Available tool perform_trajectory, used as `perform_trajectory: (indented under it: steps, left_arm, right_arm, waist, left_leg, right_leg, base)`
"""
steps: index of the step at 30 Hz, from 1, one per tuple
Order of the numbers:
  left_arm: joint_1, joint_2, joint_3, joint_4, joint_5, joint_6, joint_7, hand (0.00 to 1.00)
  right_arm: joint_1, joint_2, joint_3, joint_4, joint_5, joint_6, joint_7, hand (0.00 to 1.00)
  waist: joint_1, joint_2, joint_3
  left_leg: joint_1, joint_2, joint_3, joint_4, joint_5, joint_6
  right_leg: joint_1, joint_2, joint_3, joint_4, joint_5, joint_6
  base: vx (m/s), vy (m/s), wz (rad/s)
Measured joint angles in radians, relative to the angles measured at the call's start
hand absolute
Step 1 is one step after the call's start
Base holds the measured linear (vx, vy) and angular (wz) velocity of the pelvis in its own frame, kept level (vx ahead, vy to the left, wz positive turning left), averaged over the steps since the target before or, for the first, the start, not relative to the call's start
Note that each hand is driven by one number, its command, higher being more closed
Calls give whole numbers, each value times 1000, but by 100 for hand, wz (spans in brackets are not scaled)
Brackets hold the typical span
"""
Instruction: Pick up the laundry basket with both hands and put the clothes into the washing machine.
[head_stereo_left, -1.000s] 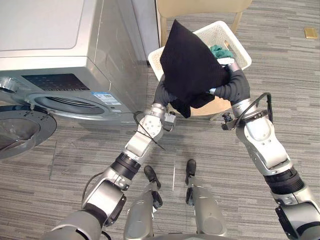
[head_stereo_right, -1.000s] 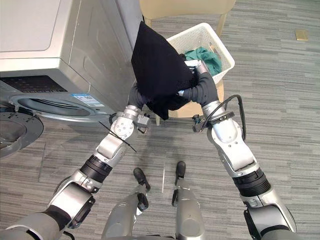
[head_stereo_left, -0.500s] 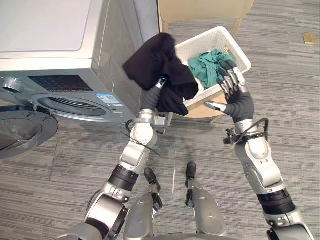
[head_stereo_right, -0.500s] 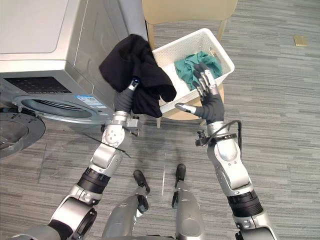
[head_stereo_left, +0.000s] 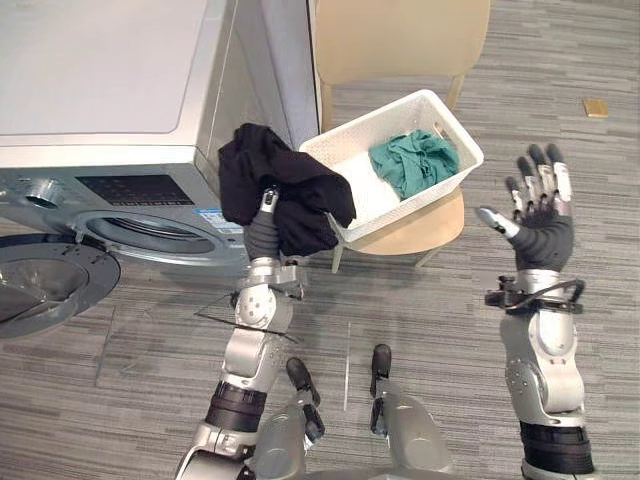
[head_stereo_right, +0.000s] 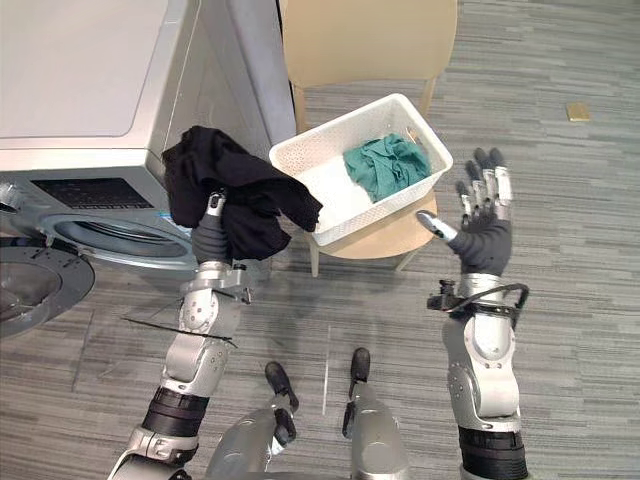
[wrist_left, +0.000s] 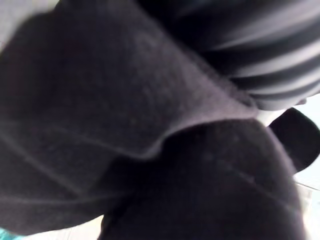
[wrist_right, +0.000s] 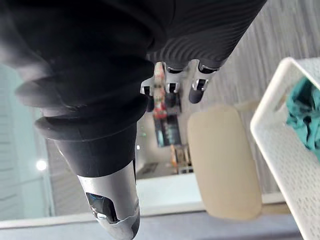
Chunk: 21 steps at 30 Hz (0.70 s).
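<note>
The white laundry basket (head_stereo_left: 345, 143) stands on a tan chair seat (head_stereo_left: 420, 232) with a green cloth (head_stereo_left: 413, 160) inside it. A black garment (head_stereo_left: 285, 190) hangs bunched over my left hand (head_stereo_left: 264, 228), which is raised between the basket and the washing machine (head_stereo_left: 100, 110) and curled on the cloth. In the left wrist view the black garment (wrist_left: 125, 125) lies right against the camera. My right hand (head_stereo_left: 540, 218) is held up open, to the right of the basket and apart from it, with its fingers (wrist_right: 170, 86) straight. The machine's round door (head_stereo_left: 45, 282) stands open at the lower left.
The chair's tan backrest (head_stereo_left: 400, 40) rises behind the basket, right beside the machine's side panel (head_stereo_left: 265, 70). A small tan object (head_stereo_left: 595, 107) lies on the striped grey floor at the far right. The drum opening (head_stereo_left: 150, 232) faces the front.
My left hand has lifted the black garment out of the basket and carried it left toward the machine. My right hand has let go of it, opened and drawn back to the right.
</note>
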Motion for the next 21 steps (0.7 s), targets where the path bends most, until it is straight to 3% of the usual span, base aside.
perform_trajectory:
  steps: [3, 12, 16, 18, 21]
  left_arm:
    - [72, -2, 66, -73, -15, 0, 0, 100]
    - [156, -12, 225, -241, -88, -21, 1, 100]
    - [185, -14, 315, -299, -88, -25, 8, 100]
    - [194, -16, 344, -325, -86, -43, 22, 100]
    - [245, -21, 370, -342, -85, -53, 27, 100]
  right_arm:
    - [58, 25, -64, -9, -21, 2, -24, 0]
    - [143, 80, -150, -34, -92, 27, -22, 0]
    - [142, 80, -185, -31, -103, 47, -24, 0]
    - [137, 79, -218, -30, -134, 52, -36, 0]
    - [104, 61, -258, -28, -160, 53, -50, 0]
  waist:
    - [0, 0, -41]
    - [3, -1, -75]
    - [9, 0, -77]
    - [27, 0, -77]
    - [30, 6, -106]
  left_leg:
    - [15, 2, -5, 0, -5, -5]
    - [64, 6, -93, 7, -10, -12]
    - [57, 5, -162, 12, -12, -11]
    - [44, 20, -139, 42, -40, 8]
    - [28, 74, 45, 115, -101, 63]
  right_leg:
    - [22, 4, -1, -12, -1, 1]
    - [126, 13, -79, -16, -36, -3]
    - [153, 9, -141, 27, -87, 1]
    - [152, 1, -179, 69, -113, -5]
    - [159, -27, -247, 83, -119, -17]
  base:
    - [75, 5, 0]
    - [53, 6, 29]
    - [-12, 15, 51]
    - [17, 12, 56]
    - [108, 40, 61]
